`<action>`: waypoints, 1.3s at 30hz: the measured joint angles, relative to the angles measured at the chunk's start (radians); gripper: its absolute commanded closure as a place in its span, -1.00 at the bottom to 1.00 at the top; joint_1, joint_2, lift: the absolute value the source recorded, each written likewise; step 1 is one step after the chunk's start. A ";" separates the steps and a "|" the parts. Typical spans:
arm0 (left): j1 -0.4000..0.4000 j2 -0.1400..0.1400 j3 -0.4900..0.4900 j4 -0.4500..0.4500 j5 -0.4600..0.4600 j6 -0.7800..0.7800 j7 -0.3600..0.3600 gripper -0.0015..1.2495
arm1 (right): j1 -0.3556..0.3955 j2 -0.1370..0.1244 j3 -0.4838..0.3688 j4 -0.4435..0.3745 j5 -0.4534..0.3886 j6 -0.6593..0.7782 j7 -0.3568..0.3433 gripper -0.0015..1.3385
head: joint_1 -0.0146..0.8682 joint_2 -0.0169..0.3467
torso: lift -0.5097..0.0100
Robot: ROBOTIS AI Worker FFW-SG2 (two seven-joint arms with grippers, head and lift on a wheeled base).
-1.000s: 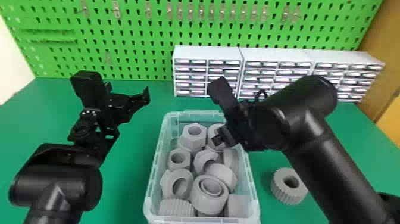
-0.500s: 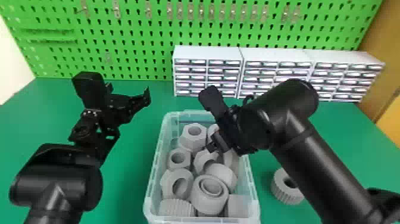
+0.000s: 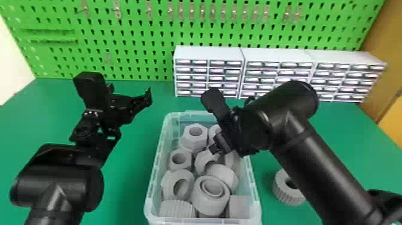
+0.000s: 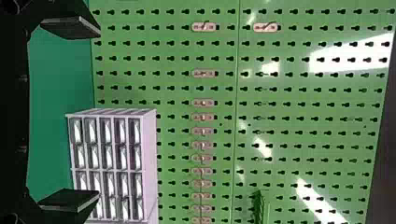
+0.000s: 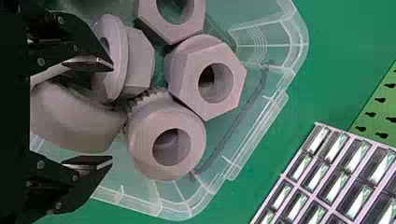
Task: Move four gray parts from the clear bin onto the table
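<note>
Several gray parts (image 3: 211,191) fill the clear bin (image 3: 152,179) in the middle of the green table. One ribbed gray ring (image 3: 287,188) lies on the table to the bin's right, partly behind the right forearm. My right gripper (image 3: 216,147) is over the bin's right back part. In the right wrist view my right gripper (image 5: 112,113) is open, with a curved gray part (image 5: 77,119) between and below its fingers; a round part (image 5: 167,140) and a hex part (image 5: 208,81) lie beyond. My left gripper (image 3: 131,91) is parked left of the bin; in the left wrist view the left gripper (image 4: 95,114) stands open and empty.
White drawer cabinets (image 3: 209,54) stand along the table's back, behind the bin. A green pegboard (image 3: 125,39) with metal hooks rises behind them. The bin's walls surround the parts on all sides.
My right arm has moved down a little over the bin. The left arm and the parts look unmoved.
</note>
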 measured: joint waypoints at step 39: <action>0.000 0.000 -0.003 0.004 0.000 0.000 -0.002 -0.87 | -0.113 0.023 0.147 0.226 0.167 -0.204 0.310 -0.21 | 0.59 -0.76 | 0.77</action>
